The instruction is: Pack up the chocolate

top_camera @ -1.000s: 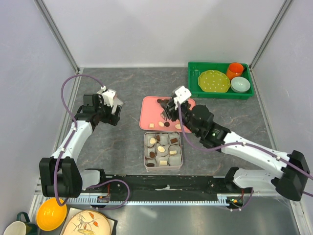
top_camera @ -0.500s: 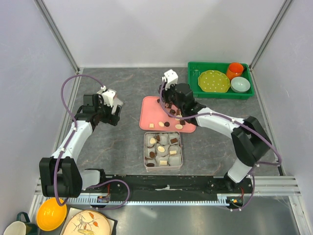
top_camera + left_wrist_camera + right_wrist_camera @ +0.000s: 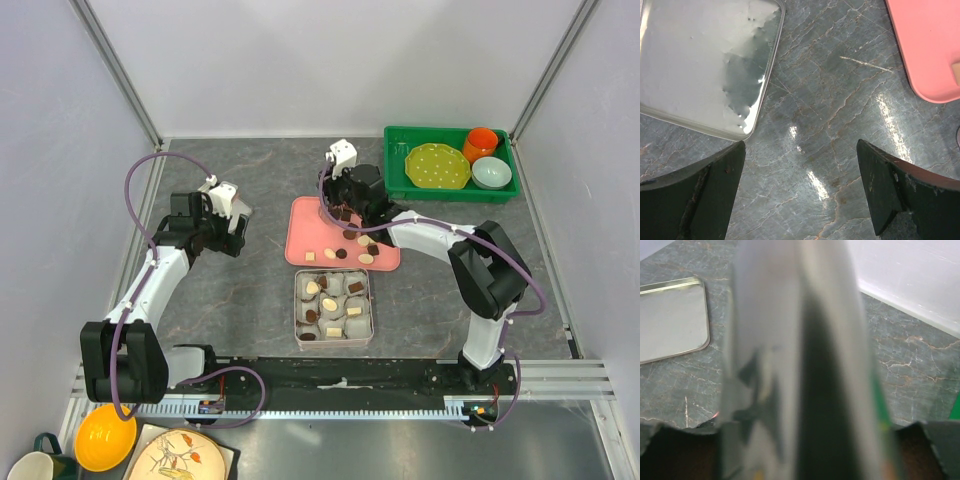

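Several small dark brown and cream chocolates (image 3: 341, 254) lie loose on the pink tray (image 3: 308, 226). More sit in white paper cups inside the square metal tin (image 3: 296, 306), just in front of the tray. My right gripper (image 3: 338, 207) hovers over the tray's far left part. In the right wrist view its dark fingers (image 3: 670, 452) sit wide apart at the lower corners, and a blurred grey and dark band covers the gap. My left gripper (image 3: 238, 224) is open and empty over bare table (image 3: 800, 190), left of the tray.
A flat silver lid (image 3: 700, 60) lies on the table near my left gripper; it also shows in the right wrist view (image 3: 670, 320). A green bin (image 3: 398, 182) at the back right holds a yellow-green plate (image 3: 437, 165), an orange cup (image 3: 481, 143) and a pale bowl (image 3: 491, 173).
My right gripper has moved from the tray's middle to its far left part, and the right arm's elbow has swung in. The left arm has not moved.
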Motion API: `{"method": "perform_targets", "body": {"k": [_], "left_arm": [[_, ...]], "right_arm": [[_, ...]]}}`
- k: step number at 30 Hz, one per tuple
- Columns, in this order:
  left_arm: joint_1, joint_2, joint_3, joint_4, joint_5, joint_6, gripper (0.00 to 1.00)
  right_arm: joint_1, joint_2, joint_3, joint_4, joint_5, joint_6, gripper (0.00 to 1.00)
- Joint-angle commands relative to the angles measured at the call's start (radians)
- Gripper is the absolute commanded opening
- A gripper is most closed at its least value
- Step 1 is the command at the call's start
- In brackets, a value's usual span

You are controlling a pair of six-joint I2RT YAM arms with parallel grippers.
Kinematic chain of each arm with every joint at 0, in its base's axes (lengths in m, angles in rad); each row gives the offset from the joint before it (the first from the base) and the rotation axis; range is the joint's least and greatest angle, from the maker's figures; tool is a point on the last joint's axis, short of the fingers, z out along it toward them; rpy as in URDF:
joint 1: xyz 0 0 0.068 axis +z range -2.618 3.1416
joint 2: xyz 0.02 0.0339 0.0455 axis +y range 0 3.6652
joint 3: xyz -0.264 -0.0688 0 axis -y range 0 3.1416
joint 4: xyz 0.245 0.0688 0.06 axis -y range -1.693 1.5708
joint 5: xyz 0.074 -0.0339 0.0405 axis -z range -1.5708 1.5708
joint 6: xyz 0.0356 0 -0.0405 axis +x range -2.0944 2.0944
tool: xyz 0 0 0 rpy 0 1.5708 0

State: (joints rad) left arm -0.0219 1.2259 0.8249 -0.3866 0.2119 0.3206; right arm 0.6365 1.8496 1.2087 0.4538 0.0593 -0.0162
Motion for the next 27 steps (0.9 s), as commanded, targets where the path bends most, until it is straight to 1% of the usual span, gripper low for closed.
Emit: {"method": "perform_targets", "body": {"k": [1, 8, 14, 22, 27], "left_arm": [[-0.001, -0.003, 0.003, 0.037, -0.005, 0.028, 0.99], [-0.003, -0.009, -0.003, 0.037, -0.008, 0.029, 0.99], [-0.001, -0.008, -0.003, 0.037, -0.011, 0.034, 0.99], [-0.001, -0.006, -0.001, 0.037, -0.011, 0.032, 0.99], [-0.001, -0.006, -0.003, 0.037, -0.019, 0.038, 0.99]], "right_arm": [[-0.004, 0.000, -0.001, 0.074, -0.023, 0.013, 0.51], [-0.012, 0.010, -0.020, 0.080, -0.007, 0.012, 0.50], [-0.014, 0.000, -0.015, 0.069, 0.011, -0.036, 0.50], [-0.018, 0.007, -0.029, 0.056, -0.039, -0.024, 0.47], [-0.018, 0.011, -0.057, 0.056, -0.087, 0.015, 0.42]]}}
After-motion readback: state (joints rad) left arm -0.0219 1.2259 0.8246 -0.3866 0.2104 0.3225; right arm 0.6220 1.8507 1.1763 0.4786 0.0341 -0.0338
